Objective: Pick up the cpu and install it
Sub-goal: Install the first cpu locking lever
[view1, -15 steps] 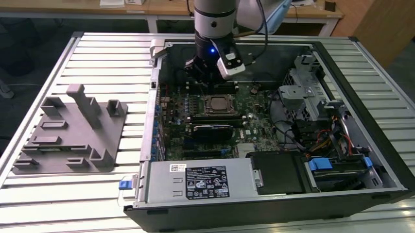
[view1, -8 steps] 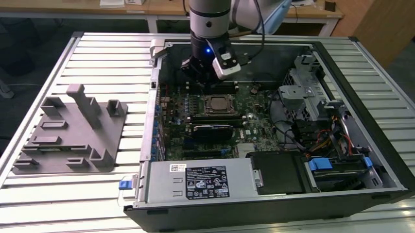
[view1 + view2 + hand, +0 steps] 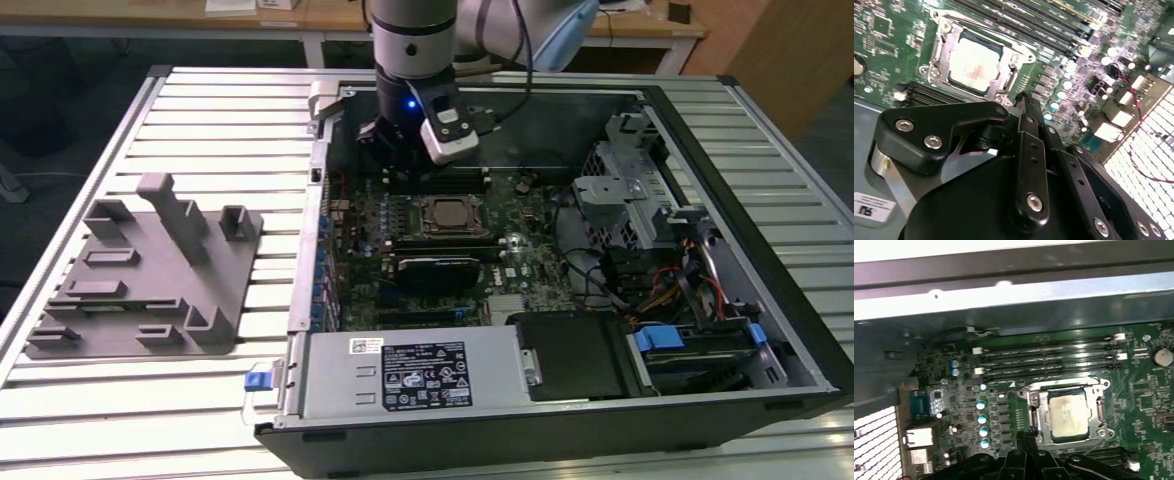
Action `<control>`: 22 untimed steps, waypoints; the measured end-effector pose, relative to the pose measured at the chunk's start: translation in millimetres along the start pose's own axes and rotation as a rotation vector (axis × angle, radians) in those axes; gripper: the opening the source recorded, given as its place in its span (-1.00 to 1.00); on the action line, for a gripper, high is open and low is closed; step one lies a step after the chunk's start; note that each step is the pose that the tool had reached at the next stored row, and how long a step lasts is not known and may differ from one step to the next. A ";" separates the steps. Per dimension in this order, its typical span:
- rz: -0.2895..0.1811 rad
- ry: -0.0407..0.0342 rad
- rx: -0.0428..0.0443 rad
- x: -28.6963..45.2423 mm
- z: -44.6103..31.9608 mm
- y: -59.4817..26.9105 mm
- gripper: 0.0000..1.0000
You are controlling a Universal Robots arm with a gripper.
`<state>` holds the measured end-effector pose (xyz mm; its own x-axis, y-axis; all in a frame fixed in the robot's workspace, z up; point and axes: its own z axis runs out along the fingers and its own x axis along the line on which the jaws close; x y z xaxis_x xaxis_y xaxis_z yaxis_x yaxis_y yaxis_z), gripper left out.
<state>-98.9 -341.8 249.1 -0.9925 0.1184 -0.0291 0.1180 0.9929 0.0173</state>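
The cpu (image 3: 447,213) lies flat inside the metal-framed socket on the green motherboard (image 3: 534,265) of the open computer case; its silver top shows in both wrist views (image 3: 974,64) (image 3: 1070,413). My gripper (image 3: 396,165) hangs over the board just beyond the socket's far corner, toward the exterior view's left. In both wrist views the black fingertips (image 3: 1024,98) (image 3: 1029,432) meet in one point beside the socket frame, a little above the board. The gripper is shut with nothing in it and does not touch the cpu.
A grey moulded fixture (image 3: 147,270) sits on the slatted table at the exterior view's left. Memory slots (image 3: 1049,360) run beside the socket. The power supply (image 3: 414,370), drive cage (image 3: 641,200) and cables (image 3: 667,290) fill the case's near and right parts.
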 end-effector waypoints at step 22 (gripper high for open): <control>0.004 0.0177 -0.1188 17.9 -0.5 -2.1 -0.79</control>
<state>-116.9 -341.8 249.1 -0.9926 0.1210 -0.0111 0.1184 0.9837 0.1357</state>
